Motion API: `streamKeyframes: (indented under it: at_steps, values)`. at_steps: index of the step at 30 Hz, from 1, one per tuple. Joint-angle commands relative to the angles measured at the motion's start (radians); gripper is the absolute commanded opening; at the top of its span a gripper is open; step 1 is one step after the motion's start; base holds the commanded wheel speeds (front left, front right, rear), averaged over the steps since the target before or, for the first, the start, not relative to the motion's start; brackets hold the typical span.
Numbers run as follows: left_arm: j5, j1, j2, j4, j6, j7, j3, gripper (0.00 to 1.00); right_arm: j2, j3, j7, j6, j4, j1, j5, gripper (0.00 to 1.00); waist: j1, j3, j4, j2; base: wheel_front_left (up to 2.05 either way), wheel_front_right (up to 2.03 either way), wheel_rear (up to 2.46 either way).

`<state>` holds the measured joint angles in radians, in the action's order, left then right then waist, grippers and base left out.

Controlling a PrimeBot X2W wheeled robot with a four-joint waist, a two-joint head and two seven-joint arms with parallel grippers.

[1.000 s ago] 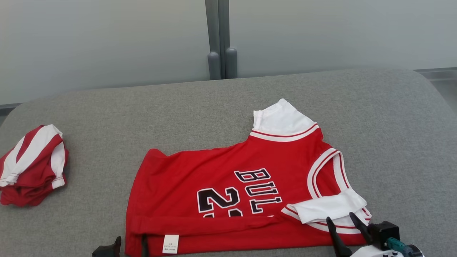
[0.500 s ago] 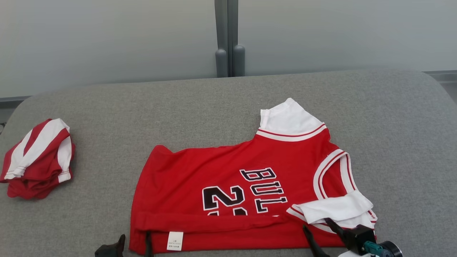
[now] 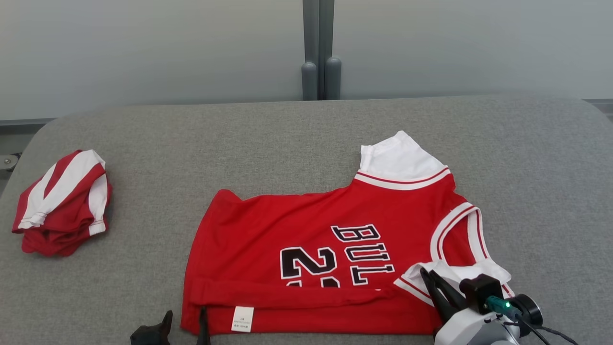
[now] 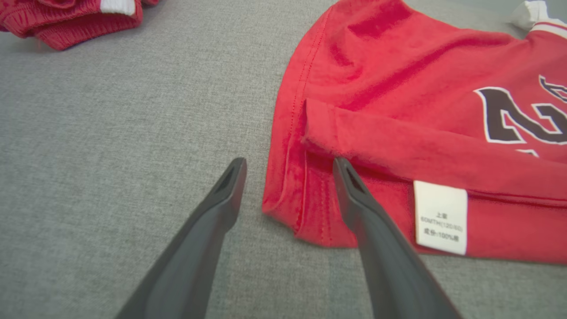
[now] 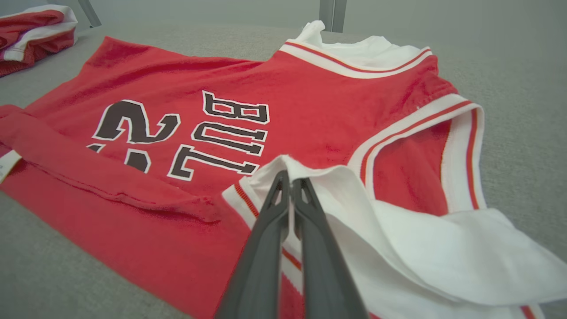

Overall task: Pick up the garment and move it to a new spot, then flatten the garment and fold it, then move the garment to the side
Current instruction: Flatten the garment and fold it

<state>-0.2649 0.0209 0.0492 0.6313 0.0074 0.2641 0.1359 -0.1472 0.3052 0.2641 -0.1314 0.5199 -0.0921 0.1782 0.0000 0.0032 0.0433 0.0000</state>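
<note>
The red jersey (image 3: 325, 225) lies spread in the middle of the grey bench (image 3: 191, 143). Its near edge is rolled over, so flattening looks part done and folding not begun. The right gripper (image 5: 290, 177) is pressed together, pinching the white sleeve (image 5: 398, 230) at near right. The left gripper (image 4: 288, 163) stands spread astride the near-left hem corner (image 4: 305, 217). A bundled red-and-white garment (image 3: 62, 206) sits well apart at left, blocking nothing.

Dark left jaws spread wide, right jaws pressed tight together, pale right wrist (image 3: 471, 330) low at right
</note>
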Motion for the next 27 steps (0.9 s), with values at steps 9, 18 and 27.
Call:
streamKeyframes:
  at_steps: [9, 18, 27]
  values:
    - [-0.017, 0.030, 0.003, -0.005, -0.002, 0.000, 0.031, 1.00, -0.035, 0.046, -0.004, 0.002, 0.133, -0.206, -0.026, 1.00, 0.0000, 0.020, 0.033, 0.0000, 0.00, 0.00, 0.00]
    - [-0.019, 0.059, 0.003, -0.024, 0.008, 0.000, 0.043, 1.00, -0.010, -0.024, 0.002, 0.002, 0.132, -0.292, -0.042, 1.00, 0.0000, 0.035, 0.035, 0.0000, 0.00, 0.00, 0.00]
    - [-0.016, 0.033, 0.003, -0.052, 0.008, 0.000, 0.019, 1.00, -0.021, -0.071, 0.001, 0.002, 0.020, -0.148, -0.008, 1.00, 0.0000, 0.018, -0.005, 0.0000, 0.00, 0.00, 0.00]
